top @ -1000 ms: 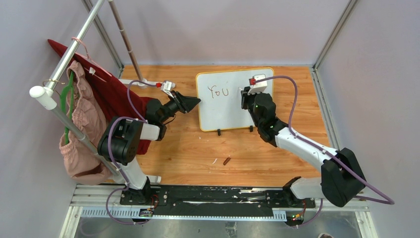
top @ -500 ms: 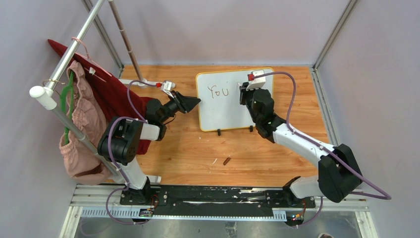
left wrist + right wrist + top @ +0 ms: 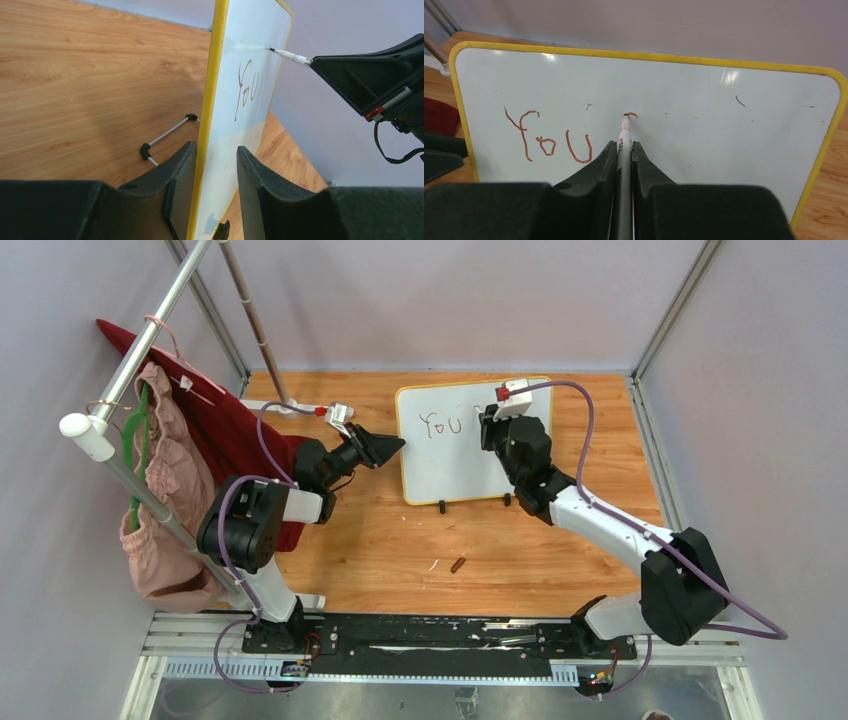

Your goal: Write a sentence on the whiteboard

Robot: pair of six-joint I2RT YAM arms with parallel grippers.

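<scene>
My right gripper [image 3: 624, 145] is clamped tight on the marker [image 3: 625, 131], pen barrel pinched between both fingers; vs. a sec ago my right wrist sits further left and a bit higher over the whiteboard [image 3: 455, 465], closer to its top rim; half a sec ago it was already nearly here, so the last shift is slight; the marker tip touches the board face just right of the "You", at a short curved stroke [image 3: 632, 115] that is reddish-brown like the rest; the sentence [image 3: 549, 142] so far reads only "You", same as before in the top view; can't tell from the top view whether the short stroke is new, my wrist covers that spot; my left gripper [image 3: 215, 148] is closed on the board's left yellow edge, one finger behind, one on the white front, and hasn't moved; the board stands tilted on its black clip feet at the far middle of the wooden table [image 3: 380, 540], same place as before; a small brown piece [image 3: 458, 564] lies on the wood nearer my bases, also unmoved.
</scene>
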